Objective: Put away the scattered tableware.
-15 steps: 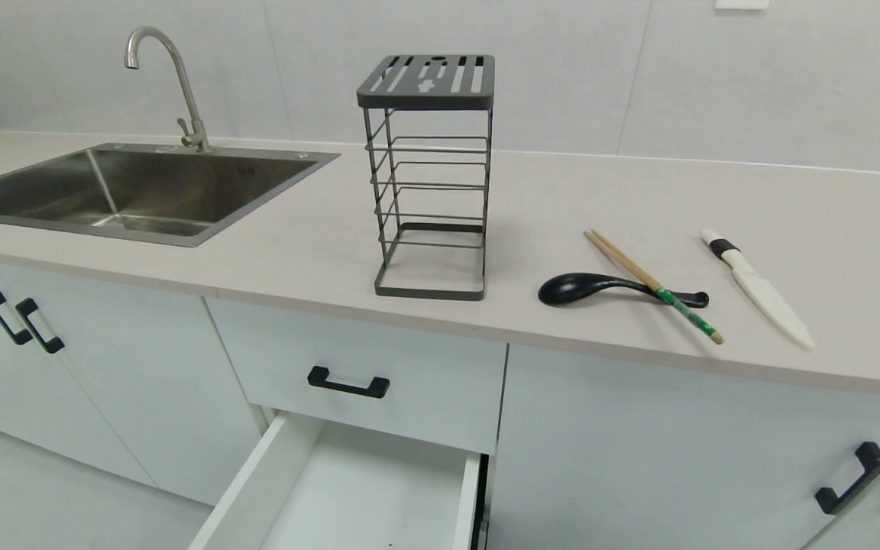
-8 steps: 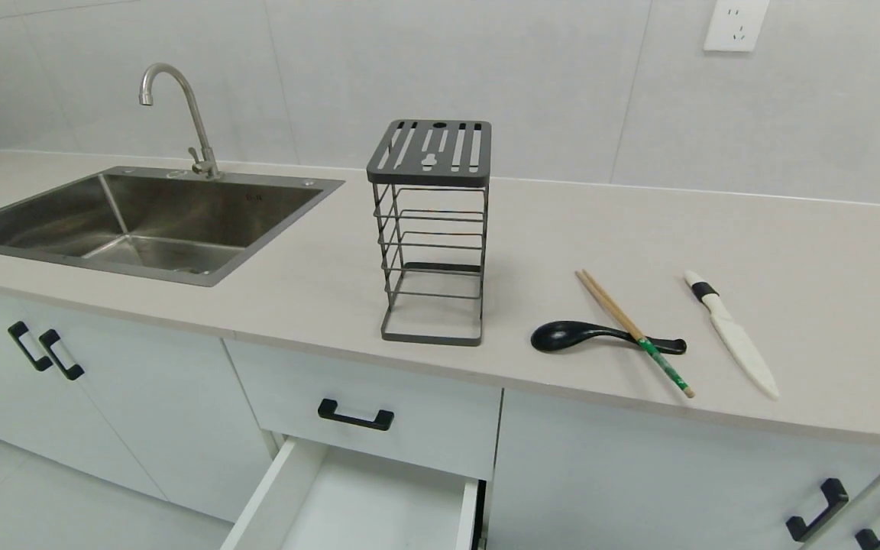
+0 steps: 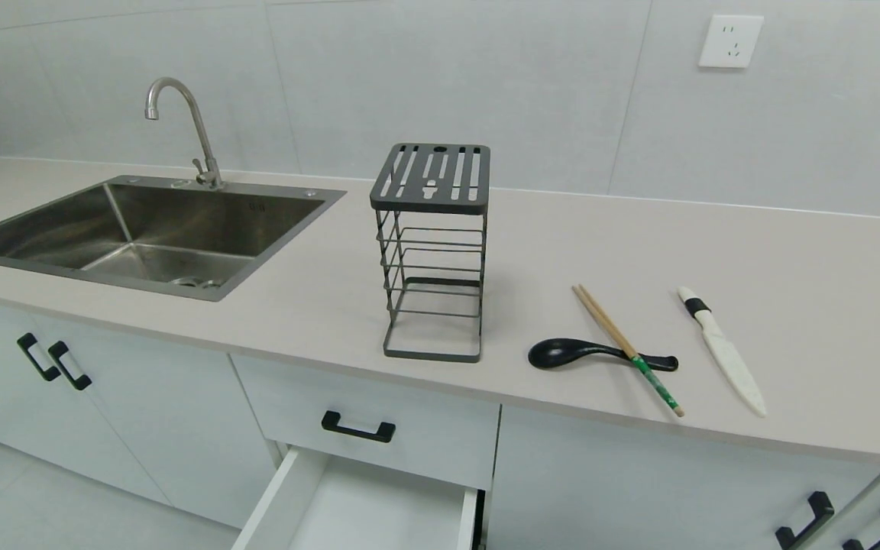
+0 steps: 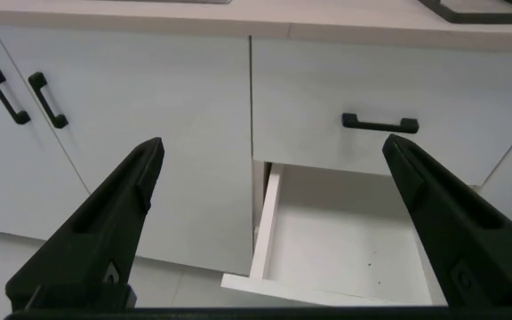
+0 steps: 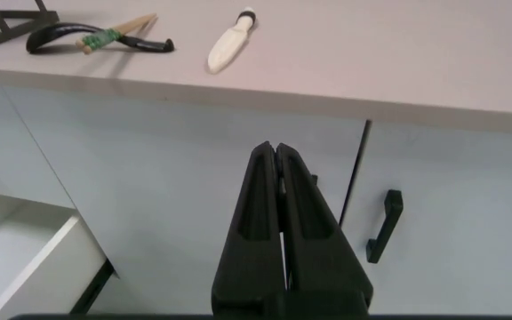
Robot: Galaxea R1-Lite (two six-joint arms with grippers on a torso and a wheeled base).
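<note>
L fingers (image 4: 123, 222) spread wide, holding nothing, low in front of an open drawer (image 4: 345, 240) under the counter (image 3: 318, 290). R fingers (image 5: 265, 191) pressed together, empty, facing a cupboard door (image 5: 194, 151) below the counter edge. On the counter, R of a wire rack (image 3: 431, 252): black spoon (image 3: 562, 354) w/ chopsticks (image 3: 627, 350) crossing its handle, prob. touching it; white knife (image 3: 721, 353) near, apart. Sink (image 3: 150, 229) far L.

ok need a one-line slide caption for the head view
Black spoon, chopsticks and white knife lie scattered on the counter right of a wire rack, with a drawer open below.
</note>
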